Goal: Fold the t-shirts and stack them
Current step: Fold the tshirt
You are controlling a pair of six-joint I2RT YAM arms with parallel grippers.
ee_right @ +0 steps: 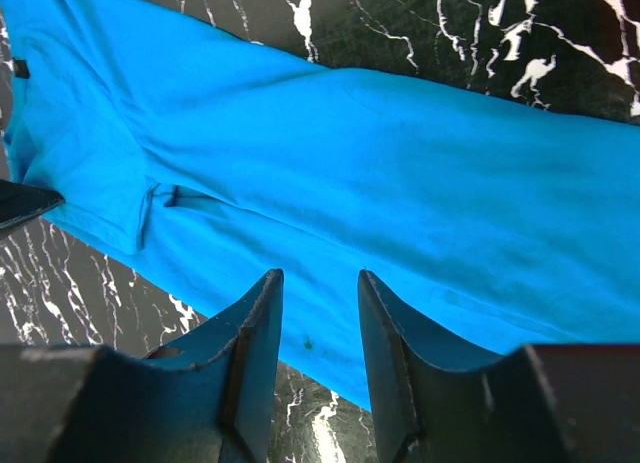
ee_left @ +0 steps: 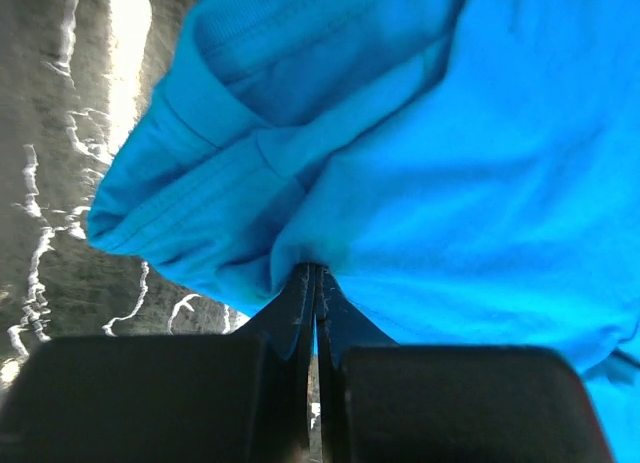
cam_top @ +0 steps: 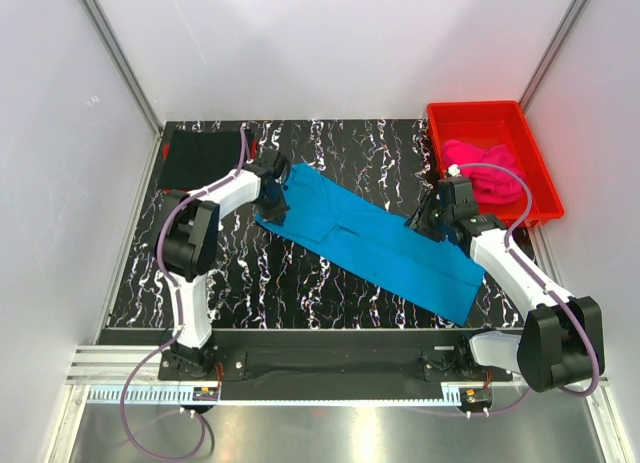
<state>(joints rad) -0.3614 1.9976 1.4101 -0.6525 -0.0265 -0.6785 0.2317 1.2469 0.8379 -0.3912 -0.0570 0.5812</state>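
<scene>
Left gripper is clamped on the bright turquoise-blue cloth t-shirt at ten o'clock, right gripper gaping at three, so I'd pinch there before lifting.

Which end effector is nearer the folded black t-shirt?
Left. The left end effector, pinching the blue t-shirt, sits just right of the black t-shirt. The right end effector is far across the table, near the red bin.

Turquoise-blue t-shirt, hot pink t-shirt, black t-shirt, red bin, black white-veined tabletop
</scene>
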